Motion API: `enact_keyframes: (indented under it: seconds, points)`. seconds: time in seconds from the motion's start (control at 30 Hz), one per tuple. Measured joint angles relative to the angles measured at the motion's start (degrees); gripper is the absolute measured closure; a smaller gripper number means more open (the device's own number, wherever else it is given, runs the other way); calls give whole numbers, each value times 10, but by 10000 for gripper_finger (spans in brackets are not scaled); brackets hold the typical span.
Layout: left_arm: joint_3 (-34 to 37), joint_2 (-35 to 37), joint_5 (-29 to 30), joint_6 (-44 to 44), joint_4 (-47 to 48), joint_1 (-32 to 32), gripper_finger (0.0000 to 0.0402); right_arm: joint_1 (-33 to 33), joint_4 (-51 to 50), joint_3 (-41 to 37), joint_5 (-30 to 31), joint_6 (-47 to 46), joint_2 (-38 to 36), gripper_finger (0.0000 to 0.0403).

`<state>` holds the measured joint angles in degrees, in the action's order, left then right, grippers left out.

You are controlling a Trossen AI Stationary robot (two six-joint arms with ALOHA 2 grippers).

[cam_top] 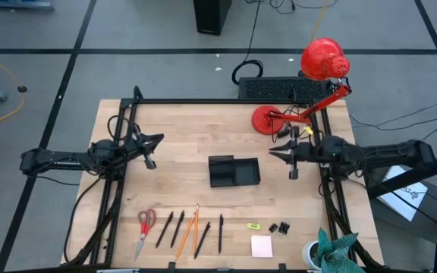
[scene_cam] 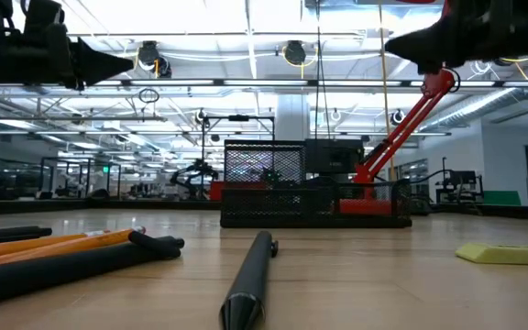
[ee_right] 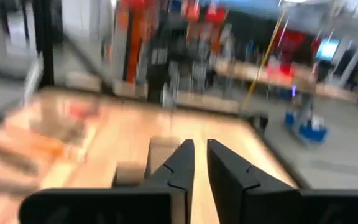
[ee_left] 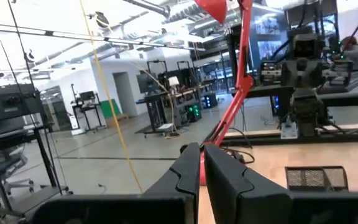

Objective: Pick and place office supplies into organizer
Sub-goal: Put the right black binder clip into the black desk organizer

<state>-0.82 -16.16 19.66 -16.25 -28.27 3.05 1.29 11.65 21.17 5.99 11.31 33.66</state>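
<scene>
The black organizer stands mid-table; the low view shows its mesh wall. Along the near edge lie red-handled scissors, black pens, orange pencils, a yellow-green piece, black clips and a pink sticky pad. My left gripper hovers shut, above the table left of the organizer. My right gripper hovers shut, right of the organizer. Both point toward the table's middle. The wrist views show each pair of fingertips nearly together.
A red desk lamp stands on its base at the far right, its head beyond the edge. A black keyboard-like slab lies at the far edge. A green potted plant sits at the near right corner. Bare wood surrounds the organizer.
</scene>
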Motion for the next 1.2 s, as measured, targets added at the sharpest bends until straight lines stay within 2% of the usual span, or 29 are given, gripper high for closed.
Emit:
enact_keyframes:
  seconds: [0.1, 0.23, 0.4, 0.57, 0.7, 1.0, 1.2]
  points:
    - [0, 0, 0, 1, -8, 0, 371, 63, -164, 83, 56, -4, 16, 344]
    - [0, 0, 15, 19, -54, 0, 371, 147, -317, 155, 101, -82, 50, 319]
    - [0, 0, 19, 38, -109, 0, 371, 250, -408, 199, 105, -193, 102, 283]
    - [0, 0, 19, 48, -82, 0, 371, 334, -476, 209, 89, -319, 161, 254]
    - [0, 0, 19, 45, -65, 0, 371, 354, -502, 210, 61, -406, 206, 237]
    - [0, 0, 19, -18, -67, 0, 371, 356, -487, 210, 52, -473, 292, 204]
    - [0, 0, 20, -44, -67, 0, 371, 356, -445, 210, -33, -527, 335, 196]
